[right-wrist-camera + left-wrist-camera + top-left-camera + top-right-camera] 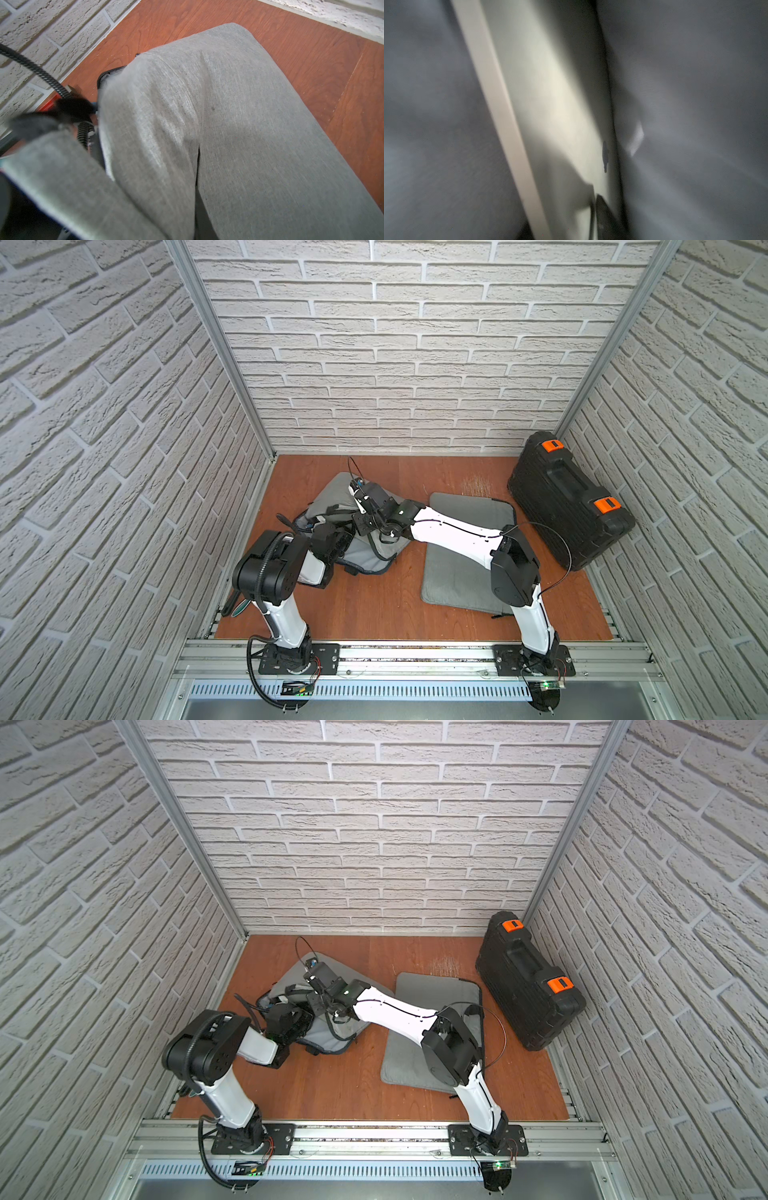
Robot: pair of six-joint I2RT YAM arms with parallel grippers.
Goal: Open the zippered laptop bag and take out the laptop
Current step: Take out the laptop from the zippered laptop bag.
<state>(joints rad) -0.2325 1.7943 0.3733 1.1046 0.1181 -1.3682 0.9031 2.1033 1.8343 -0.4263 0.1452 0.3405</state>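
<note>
Brick-walled bench (374, 614): bag (365, 556) unzipped, right claw (372, 518) clenched holding it open; left claw (318, 531) inside beside laptop (550, 104), grip I can't tell. Extraction remains.

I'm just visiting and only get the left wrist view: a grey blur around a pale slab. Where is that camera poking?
Observer: Inside a grey bag lying left of the middle of the table; the left arm reaches into its open mouth.
Operator: What holds it open?
Observer: The right arm lifts the bag's top layer, its jaws shut on the fabric, it seems.
Operator: Anything else around?
Observer: A black case with orange latches sits in the far right corner.
</note>
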